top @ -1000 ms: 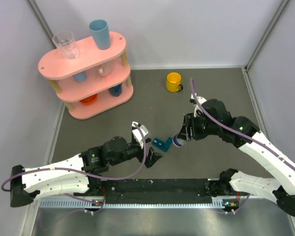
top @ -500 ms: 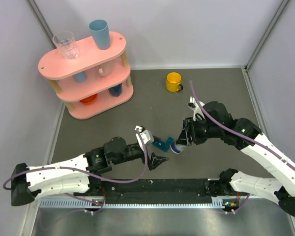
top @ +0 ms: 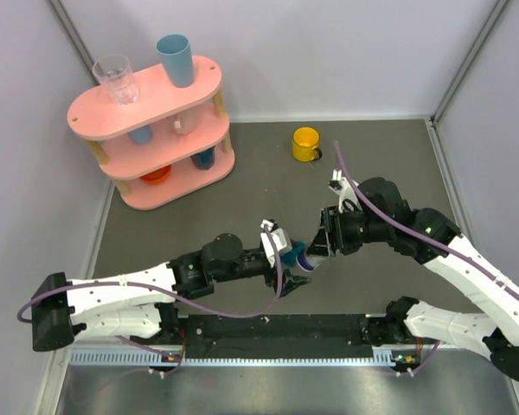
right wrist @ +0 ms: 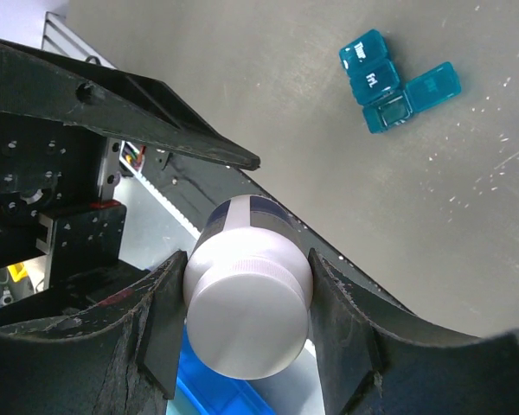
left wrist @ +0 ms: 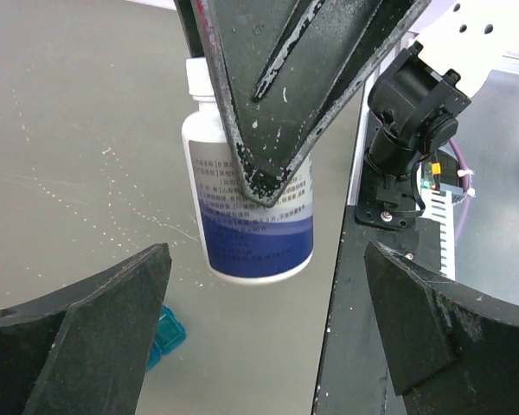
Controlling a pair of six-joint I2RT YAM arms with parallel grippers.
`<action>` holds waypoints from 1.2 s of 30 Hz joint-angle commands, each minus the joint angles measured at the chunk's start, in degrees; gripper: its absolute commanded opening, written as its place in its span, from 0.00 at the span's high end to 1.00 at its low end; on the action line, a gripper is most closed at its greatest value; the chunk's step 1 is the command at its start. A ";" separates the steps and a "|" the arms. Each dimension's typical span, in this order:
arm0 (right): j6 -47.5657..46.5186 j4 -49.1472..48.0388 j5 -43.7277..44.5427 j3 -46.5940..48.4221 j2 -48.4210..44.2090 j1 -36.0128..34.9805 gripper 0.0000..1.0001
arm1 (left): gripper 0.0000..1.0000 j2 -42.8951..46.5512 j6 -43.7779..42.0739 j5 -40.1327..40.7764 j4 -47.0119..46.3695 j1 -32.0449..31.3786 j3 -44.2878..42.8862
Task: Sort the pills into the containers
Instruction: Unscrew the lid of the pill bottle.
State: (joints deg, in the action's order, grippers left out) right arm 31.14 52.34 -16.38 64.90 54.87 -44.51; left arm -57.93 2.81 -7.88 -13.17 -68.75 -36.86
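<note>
My right gripper (top: 310, 251) is shut on a white bottle with a blue band (left wrist: 251, 207), gripping it near its white cap (right wrist: 246, 320) and holding it above the table. My left gripper (left wrist: 259, 346) is open; its jaws stand wide to either side just below the bottle's base, not touching it. In the top view it (top: 287, 258) sits right against the bottle. The dark-teal pill box (right wrist: 394, 82) lies on the table with one lid open; a corner of it shows in the left wrist view (left wrist: 164, 333). No loose pills show.
A yellow mug (top: 305, 143) stands at the back centre. A pink three-tier shelf (top: 151, 130) at the back left carries a clear glass (top: 115, 78), a blue cup (top: 175, 59) and more cups. A black rail (top: 277, 327) runs along the near edge.
My left arm has reached right and forward, bringing its open gripper up to the bottle and over the pill box. My right gripper has shifted slightly left with the bottle.
</note>
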 commanded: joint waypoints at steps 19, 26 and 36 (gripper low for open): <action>3.49 -8.13 -4.10 -1.27 -1.43 -2.16 1.00 | 0.35 -5.09 -0.26 0.06 -0.90 -0.16 -8.49; 4.11 -8.22 -3.31 -1.80 -2.75 -2.16 1.00 | 0.39 -5.26 0.62 -0.91 0.51 -0.16 -8.58; 4.20 -8.13 -3.13 -1.71 -3.37 -2.16 1.00 | 0.29 -4.91 1.15 -1.97 2.36 -0.16 -8.40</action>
State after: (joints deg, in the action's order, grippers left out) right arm 34.79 46.30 -19.53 62.61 52.73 -46.02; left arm -63.26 3.36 -8.88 -10.24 -68.73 -43.22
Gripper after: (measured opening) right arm 0.523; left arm 0.752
